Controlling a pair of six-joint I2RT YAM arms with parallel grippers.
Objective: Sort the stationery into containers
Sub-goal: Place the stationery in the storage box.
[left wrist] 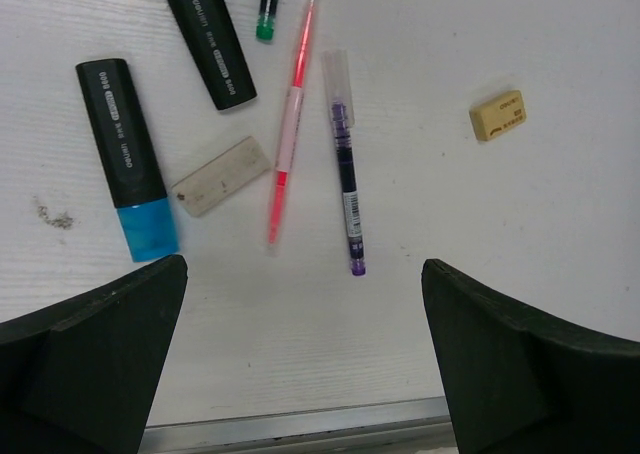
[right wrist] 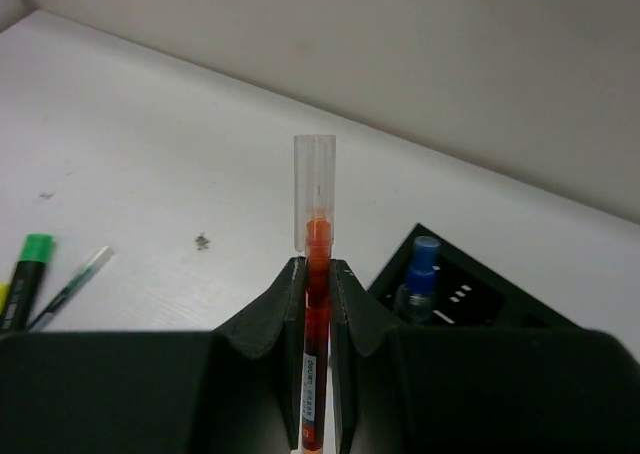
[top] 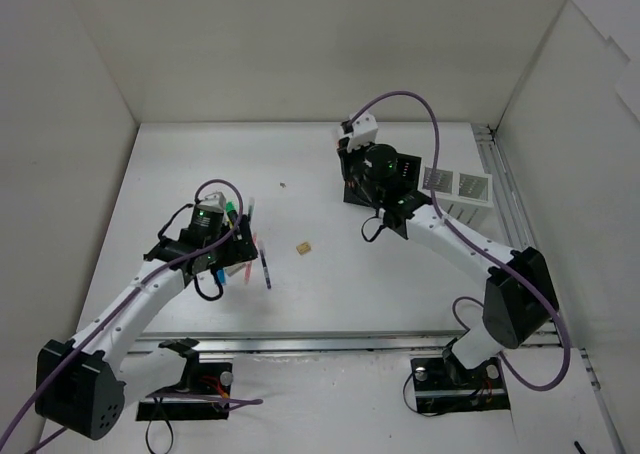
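Observation:
My right gripper (right wrist: 317, 294) is shut on an upright red pen (right wrist: 316, 244) with a clear cap, held just left of the black container (right wrist: 490, 279), in which a blue pen (right wrist: 420, 274) stands. In the top view that gripper (top: 375, 169) hangs over the black container (top: 410, 166), and the white slatted container (top: 455, 189) stands to its right. My left gripper (left wrist: 305, 354) is open above the table. Ahead of it lie a purple pen (left wrist: 345, 164), a pink pen (left wrist: 290, 124), a blue highlighter (left wrist: 127, 159), a second black-bodied highlighter (left wrist: 210, 39), a whitish eraser (left wrist: 222, 176) and a beige eraser (left wrist: 497, 114).
A green-tipped pen (left wrist: 265, 14) lies at the far edge of the pile. A green highlighter (right wrist: 30, 259) and a thin pen (right wrist: 70, 286) show at the left of the right wrist view. White walls enclose the table. A metal rail (left wrist: 300, 424) runs along the near edge.

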